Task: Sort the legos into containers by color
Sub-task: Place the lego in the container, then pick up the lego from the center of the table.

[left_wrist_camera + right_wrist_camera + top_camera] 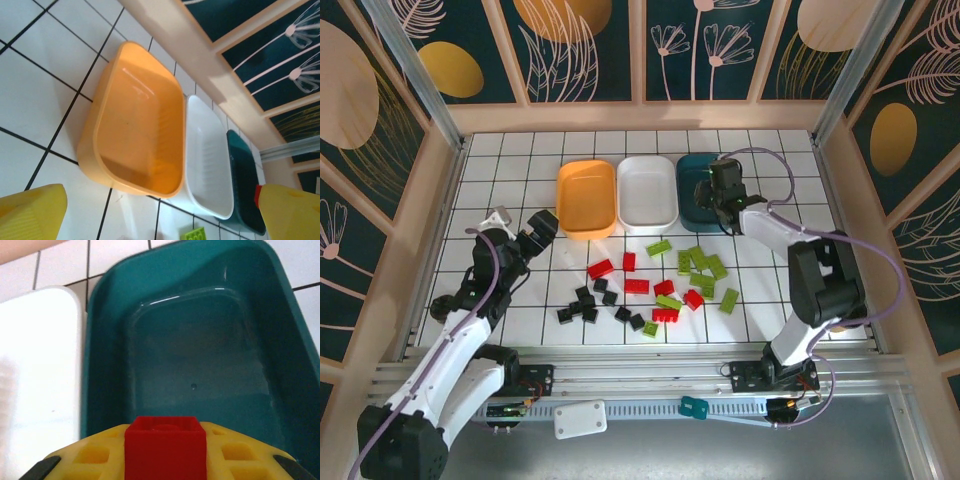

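Spanning the scene is a white tiled worktop [520,160]. Three shallow trays sit in a row toward its far edge. The white tray [647,192] is in the middle, the orange tray [586,198] sits against its left side, and the dark teal tray [688,180] sits against its right side. The left claw [544,226] hangs left of the white tray and nearer the arm bases, just beside the orange tray's near corner. Its fingers are spread wide apart and hold nothing. The right claw [718,192] hovers to the right of the white tray, over the teal tray, clamped on a red brick [165,445]. Loose legos [650,285] in black, red and lime green lie scattered on the worktop, on the near side of the white tray.
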### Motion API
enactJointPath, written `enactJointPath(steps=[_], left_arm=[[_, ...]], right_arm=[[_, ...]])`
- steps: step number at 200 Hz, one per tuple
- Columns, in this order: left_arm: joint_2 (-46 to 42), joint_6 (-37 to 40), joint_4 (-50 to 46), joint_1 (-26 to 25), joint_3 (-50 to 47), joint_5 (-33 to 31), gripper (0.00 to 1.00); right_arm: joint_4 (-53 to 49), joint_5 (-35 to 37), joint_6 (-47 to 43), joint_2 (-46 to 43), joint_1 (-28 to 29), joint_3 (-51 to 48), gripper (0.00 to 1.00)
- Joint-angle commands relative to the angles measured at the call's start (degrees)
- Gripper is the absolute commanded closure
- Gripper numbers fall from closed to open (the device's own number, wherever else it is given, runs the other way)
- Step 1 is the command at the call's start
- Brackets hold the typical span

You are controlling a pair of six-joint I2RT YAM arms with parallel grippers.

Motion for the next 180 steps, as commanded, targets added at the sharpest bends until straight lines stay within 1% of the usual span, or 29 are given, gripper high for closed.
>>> enactJointPath(steps=[1, 13, 30, 40, 64, 81, 88, 102, 125, 137, 144, 153, 166, 180], left_arm=[[2.87, 1.93, -3.54, -0.12, 2.23, 4.13, 0.02], [4.96, 2.93, -4.28, -0.12, 2.73, 5.19, 0.03], [7.60, 4.38, -4.74, -0.14, 3.08, 6.97, 0.05], [8.50, 4.96, -4.65, -0.17, 2.97, 7.51, 0.06], [9.02, 6.11, -5.06, -0.47, 2.84, 7.69, 0.13], [9.11, 6.89, -6.15, -2.08, 3.20, 6.06, 0.14], [9.28, 7.46, -6.89, -3.45, 3.76, 4.45, 0.14], [10.88, 9.06, -9.55, -8.59, 5.66, -0.91, 0.13], [16.60, 11.15, -13.10, -16.47, 9.10, -9.11, 0.11], [20.50, 12.40, -13.19, -19.54, 10.55, -11.08, 0.10], [22.60, 13.29, -12.97, -21.60, 11.70, -12.20, 0.05], [25.42, 14.73, -12.59, -24.71, 13.67, -14.40, 0.02], [29.76, 16.66, -12.17, -28.48, 16.89, -16.88, 0.02], [34.51, 17.88, -11.52, -31.26, 19.87, -18.34, 0.05]], right_arm=[[-0.12, -1.70, 0.05, 2.99, -0.64, 3.13, 0.71], [-0.30, -2.46, 0.54, 4.66, -0.69, 3.95, 0.65], [-0.61, -3.60, 1.13, 5.79, -0.63, 4.85, 0.48], [-0.61, -4.00, 1.31, 5.63, -0.70, 4.95, 0.42], [-0.42, -3.95, 1.27, 3.03, -0.67, 4.12, 0.37], [-0.33, -3.78, 1.39, -0.12, -0.45, 2.29, 0.36], [0.10, -3.77, 1.48, -1.78, -0.08, 1.01, 0.36], [1.37, -3.65, 1.99, -5.36, 1.04, -2.26, 0.35], [3.88, -3.08, 3.34, -10.59, 3.23, -8.69, 0.35], [5.11, -2.57, 4.04, -12.96, 4.25, -11.97, 0.35], [5.56, -2.32, 4.44, -13.99, 4.51, -13.31, 0.35], [6.04, -2.19, 5.18, -15.14, 4.76, -15.18, 0.35], [6.74, -2.36, 5.94, -16.59, 4.83, -17.31, 0.35], [6.86, -2.38, 6.27, -17.76, 4.99, -18.77, 0.35]])
